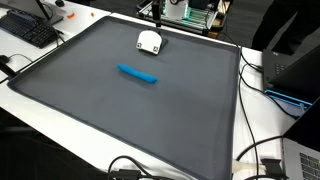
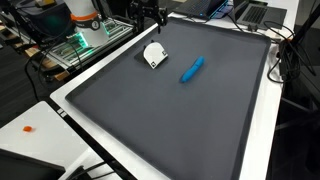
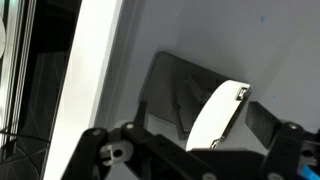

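jaws wide open, holding nothing, above the white object (image 3: 220,110); blue marker (image 1: 137,74) nearby

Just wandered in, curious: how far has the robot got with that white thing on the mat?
Early days. Done: nothing visible; the white object and blue marker lie apart on the grey mat. In hand: the open gripper hovers near the white object, empty. Left: any grasp.

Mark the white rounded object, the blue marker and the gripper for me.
small white rounded plastic object (image 1: 149,41), in an exterior view, middle of its top.
blue cylindrical marker (image 1: 137,74), in an exterior view, mid-barrel.
black gripper (image 2: 152,20), in an exterior view, between its open fingertips.
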{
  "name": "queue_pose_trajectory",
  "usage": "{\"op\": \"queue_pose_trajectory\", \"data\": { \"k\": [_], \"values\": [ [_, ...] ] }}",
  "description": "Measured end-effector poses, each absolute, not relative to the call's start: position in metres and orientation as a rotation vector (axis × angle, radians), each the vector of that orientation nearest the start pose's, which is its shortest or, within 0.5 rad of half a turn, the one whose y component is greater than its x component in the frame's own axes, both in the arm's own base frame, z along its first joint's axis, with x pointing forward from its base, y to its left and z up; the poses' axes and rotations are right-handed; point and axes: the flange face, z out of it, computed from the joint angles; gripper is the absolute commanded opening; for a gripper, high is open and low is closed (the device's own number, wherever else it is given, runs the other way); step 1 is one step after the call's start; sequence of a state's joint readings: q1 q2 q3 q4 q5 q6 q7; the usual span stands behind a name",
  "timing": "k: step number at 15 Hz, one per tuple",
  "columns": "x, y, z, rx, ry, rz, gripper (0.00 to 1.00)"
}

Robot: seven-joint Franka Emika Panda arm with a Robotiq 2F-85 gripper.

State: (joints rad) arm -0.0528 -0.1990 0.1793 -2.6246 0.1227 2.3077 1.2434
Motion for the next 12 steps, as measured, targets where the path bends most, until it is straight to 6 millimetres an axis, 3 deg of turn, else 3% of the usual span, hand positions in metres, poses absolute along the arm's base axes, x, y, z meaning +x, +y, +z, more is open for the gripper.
{"op": "queue_pose_trajectory", "data": {
  "k": [5,12],
  "values": [
    [0.416,0.039,0.293,-2.343,1.920,0.151,1.00],
    [0.414,0.035,0.275,-2.280,1.991,0.054,1.00]
  ]
}}
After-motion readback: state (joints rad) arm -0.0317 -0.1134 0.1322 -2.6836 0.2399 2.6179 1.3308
